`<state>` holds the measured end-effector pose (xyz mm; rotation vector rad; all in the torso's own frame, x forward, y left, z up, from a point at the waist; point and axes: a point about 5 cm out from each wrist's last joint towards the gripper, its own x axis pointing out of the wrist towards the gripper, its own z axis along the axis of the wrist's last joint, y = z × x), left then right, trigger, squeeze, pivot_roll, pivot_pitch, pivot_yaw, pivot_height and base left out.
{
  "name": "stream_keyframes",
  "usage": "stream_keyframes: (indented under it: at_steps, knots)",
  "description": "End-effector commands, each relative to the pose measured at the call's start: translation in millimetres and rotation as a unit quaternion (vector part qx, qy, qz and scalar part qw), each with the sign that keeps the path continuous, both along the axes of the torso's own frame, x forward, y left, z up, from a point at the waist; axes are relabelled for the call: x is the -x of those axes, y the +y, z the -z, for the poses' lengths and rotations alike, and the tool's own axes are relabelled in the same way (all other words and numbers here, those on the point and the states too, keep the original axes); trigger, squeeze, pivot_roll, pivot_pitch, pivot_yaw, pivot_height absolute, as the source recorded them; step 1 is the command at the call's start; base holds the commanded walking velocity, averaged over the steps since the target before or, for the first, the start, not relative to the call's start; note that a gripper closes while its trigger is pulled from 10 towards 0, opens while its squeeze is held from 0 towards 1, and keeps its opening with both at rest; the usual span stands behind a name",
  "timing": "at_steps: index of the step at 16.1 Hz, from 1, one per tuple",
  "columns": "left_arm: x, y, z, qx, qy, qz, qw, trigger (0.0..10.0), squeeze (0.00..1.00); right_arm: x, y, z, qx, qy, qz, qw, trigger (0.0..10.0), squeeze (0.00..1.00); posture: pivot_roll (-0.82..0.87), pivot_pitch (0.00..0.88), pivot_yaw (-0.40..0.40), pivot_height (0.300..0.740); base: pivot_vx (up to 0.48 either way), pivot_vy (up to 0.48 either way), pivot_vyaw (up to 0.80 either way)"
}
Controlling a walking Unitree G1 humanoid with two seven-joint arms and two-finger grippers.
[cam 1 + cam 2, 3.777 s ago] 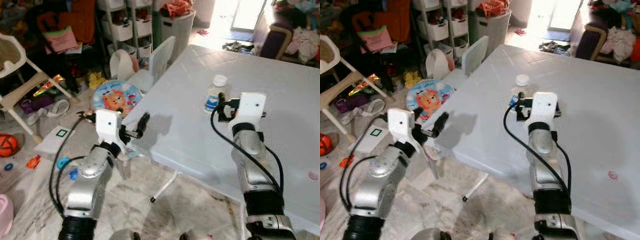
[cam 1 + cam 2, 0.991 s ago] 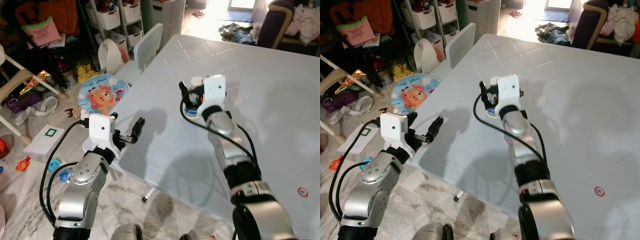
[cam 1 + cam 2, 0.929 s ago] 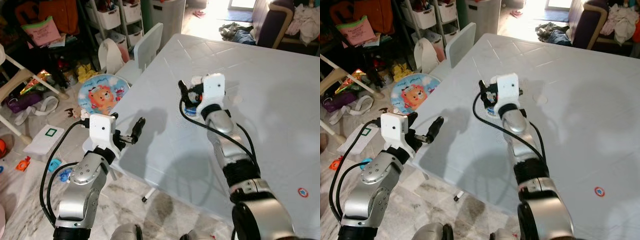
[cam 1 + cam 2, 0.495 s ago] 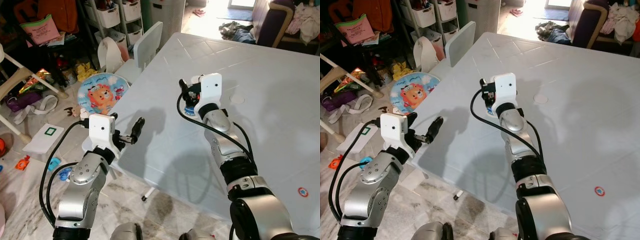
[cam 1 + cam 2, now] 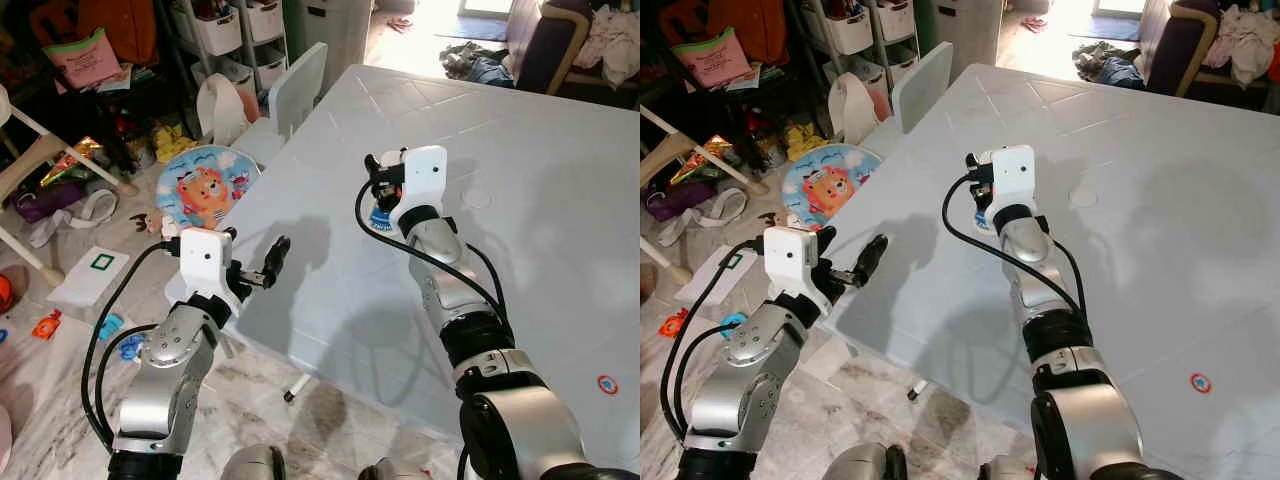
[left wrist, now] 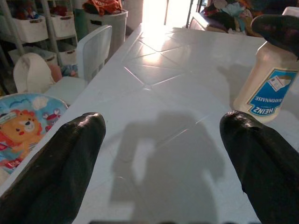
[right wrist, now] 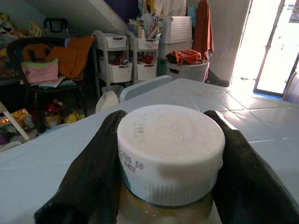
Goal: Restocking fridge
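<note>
On the left we find the left hand, spread with nothing between its fingers, poised at the near edge of the white counter just as it was a second ago. Moving right, the right hand pinches the mayonnaise jar beneath its white cap, one black finger on each side. Since nearly four seconds ago, when this hand merely reached toward the jar standing farther off on the counter, it has closed on it and we have come nearer; we judge the pick-up secured and the carry to the fridge next. On the blue label we read "HEINZ" and "MAYONNAISE", inverted in the left wrist view. The cap's side is stamped "2026 58" above "2403".
</note>
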<state>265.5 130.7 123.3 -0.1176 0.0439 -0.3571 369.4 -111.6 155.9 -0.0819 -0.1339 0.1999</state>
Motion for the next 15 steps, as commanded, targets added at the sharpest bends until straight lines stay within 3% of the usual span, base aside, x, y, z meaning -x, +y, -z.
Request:
stream_keyframes:
  at_steps: [1,2,3,5,8,10,15]
  knots:
    - [-2.8,3.4,1.5,-0.009,0.003,-0.015,1.000,10.0,0.00,-1.1,1.4,0.8,0.000,0.006,-0.007,1.000,0.1,0.00,0.03,0.007,0.041,0.740,0.000,0.000,0.00]
    - [-2.2,3.9,3.2,-0.011,0.005,-0.020,1.000,10.0,0.00,0.3,-0.5,3.0,0.001,0.006,-0.008,1.000,0.4,0.00,0.03,0.004,0.041,0.740,0.000,0.000,0.00]
    - [-0.5,3.2,4.9,-0.008,0.008,-0.022,1.000,10.0,0.00,3.3,-4.6,7.1,0.002,0.008,-0.006,1.000,1.9,0.00,0.03,0.000,0.039,0.740,0.000,0.000,0.00]
    - [0.3,4.0,8.3,-0.006,0.018,-0.037,0.999,10.0,0.00,11.2,-10.4,7.0,-0.005,-0.004,0.001,1.000,10.0,0.00,0.03,0.000,0.041,0.740,0.000,0.000,0.00]
    - [-3.8,8.6,18.3,-0.010,0.040,-0.069,0.997,10.0,0.00,29.7,-14.8,-1.5,-0.044,-0.040,0.010,0.998,10.0,0.00,0.04,0.000,0.036,0.740,0.000,0.000,0.00]
    - [-10.0,7.5,16.1,-0.010,0.030,-0.068,0.997,10.0,0.00,42.2,-10.8,-5.8,-0.061,-0.049,0.009,0.997,10.0,0.00,0.04,0.000,0.029,0.740,0.000,0.000,0.00]
    - [-17.2,2.6,16.3,-0.011,0.021,-0.069,0.997,10.0,0.00,47.6,-7.3,-12.1,-0.055,-0.049,-0.007,0.997,10.0,0.00,0.04,0.000,0.010,0.740,-0.103,0.000,0.00]
